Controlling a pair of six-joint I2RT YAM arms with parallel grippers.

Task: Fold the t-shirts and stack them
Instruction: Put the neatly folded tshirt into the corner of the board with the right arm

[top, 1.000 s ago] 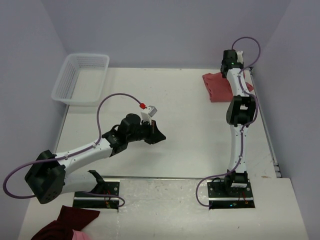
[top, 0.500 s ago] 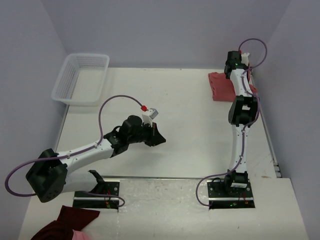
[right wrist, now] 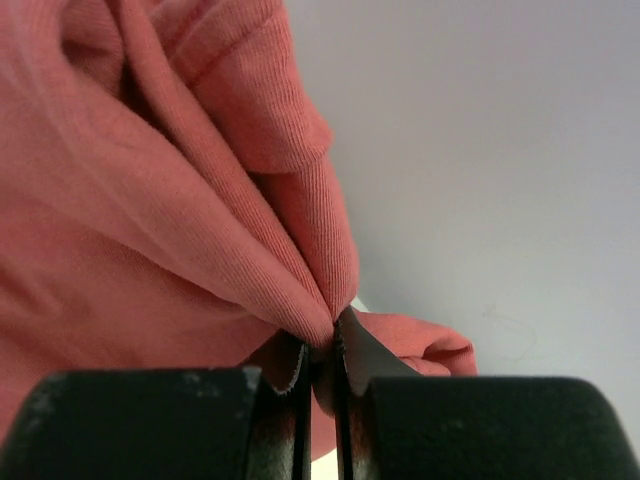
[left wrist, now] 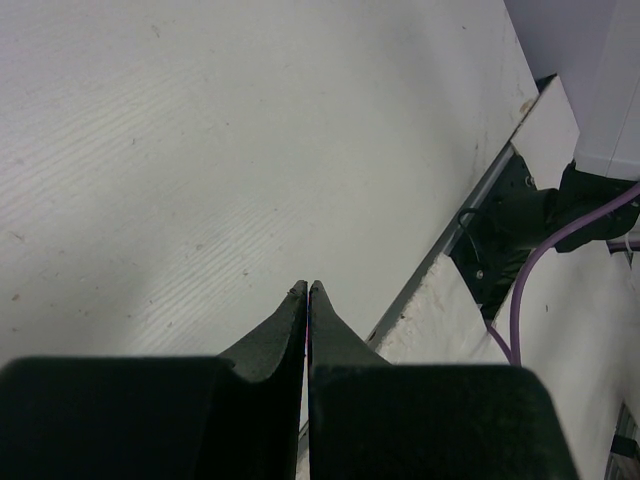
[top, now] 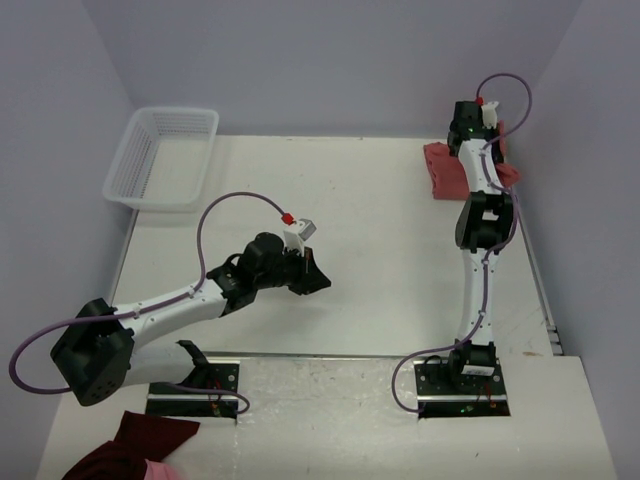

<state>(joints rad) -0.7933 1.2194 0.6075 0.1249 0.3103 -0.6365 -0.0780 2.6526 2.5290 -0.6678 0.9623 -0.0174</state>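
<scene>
A salmon-red t-shirt lies bunched at the far right corner of the table, partly hidden by my right arm. In the right wrist view the t-shirt fills the left half, and my right gripper is shut on a fold of it. In the top view my right gripper is at the far right corner, close to the wall. My left gripper hangs over bare table near the middle, far from the shirt. In the left wrist view my left gripper is shut and holds nothing.
A white mesh basket stands at the far left corner. A dark maroon cloth bundle with a pink patch lies off the table at the near left. The arm bases and purple cables are at the near edge. Walls enclose the far and side edges.
My right gripper has moved farther back and right toward the wall, dragging the t-shirt with it. My left arm has barely moved.
</scene>
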